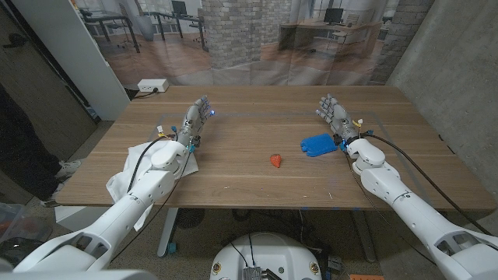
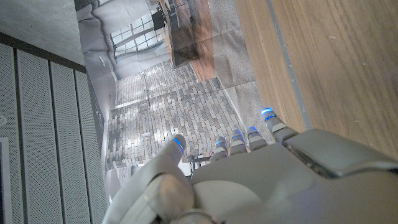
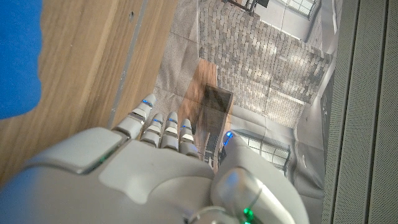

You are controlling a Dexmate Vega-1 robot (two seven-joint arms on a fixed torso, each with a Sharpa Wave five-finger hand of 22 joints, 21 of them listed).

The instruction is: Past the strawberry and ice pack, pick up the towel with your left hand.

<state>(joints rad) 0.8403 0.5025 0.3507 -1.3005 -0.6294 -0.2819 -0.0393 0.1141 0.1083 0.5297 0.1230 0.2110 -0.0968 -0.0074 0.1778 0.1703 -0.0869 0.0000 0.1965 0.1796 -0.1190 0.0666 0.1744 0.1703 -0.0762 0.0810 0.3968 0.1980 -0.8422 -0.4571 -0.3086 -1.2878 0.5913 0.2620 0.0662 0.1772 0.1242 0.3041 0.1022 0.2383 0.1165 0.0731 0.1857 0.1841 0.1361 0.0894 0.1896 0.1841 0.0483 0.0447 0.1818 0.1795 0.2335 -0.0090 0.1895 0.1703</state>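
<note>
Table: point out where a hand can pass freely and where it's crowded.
Bare wood lies between the left hand and the strawberry, and along the far edge between both hands. Crowded: the towel under the left arm, and the ice pack beside the right hand.

A crumpled white towel (image 1: 124, 177) lies at the table's left near edge, partly hidden under the arm.

We get even, soft indoor light on the table (image 1: 257, 183), no hard shadows, no glare. Head view is sharp in the middle, bent at the edges. Both wrist views are slightly soft up close; small blue lights glow on the left hand (image 2: 267, 186) and right hand (image 3: 143, 180).
</note>
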